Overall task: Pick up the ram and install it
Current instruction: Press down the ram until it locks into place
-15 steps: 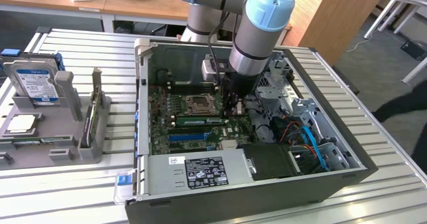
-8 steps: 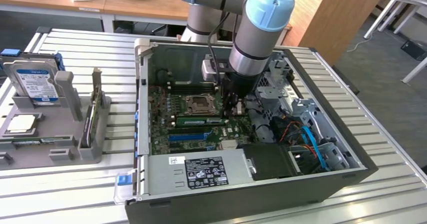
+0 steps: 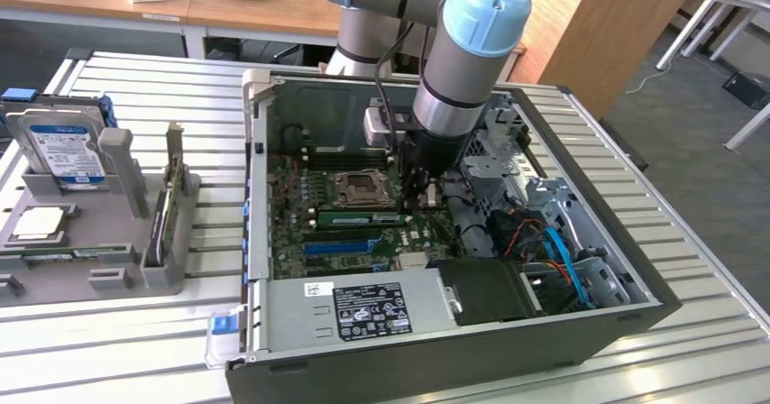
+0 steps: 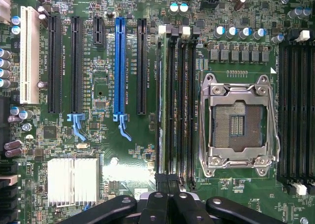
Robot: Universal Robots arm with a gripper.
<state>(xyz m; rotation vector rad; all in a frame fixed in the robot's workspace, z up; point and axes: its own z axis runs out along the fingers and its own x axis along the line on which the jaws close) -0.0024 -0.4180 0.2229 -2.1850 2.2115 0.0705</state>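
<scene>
Install step: claw (image 4: 170, 204) fully closed over the memory slots (image 4: 177, 106) beside the CPU socket (image 4: 238, 120), RAM stick (image 4: 161, 106) seated just below it; whether it grips the stick, cannot tell.

No legible text: fine print on power-supply label (image 3: 367, 312), hard-drive label (image 3: 67, 156), motherboard silkscreen (image 4: 130, 74) unreadable.
</scene>
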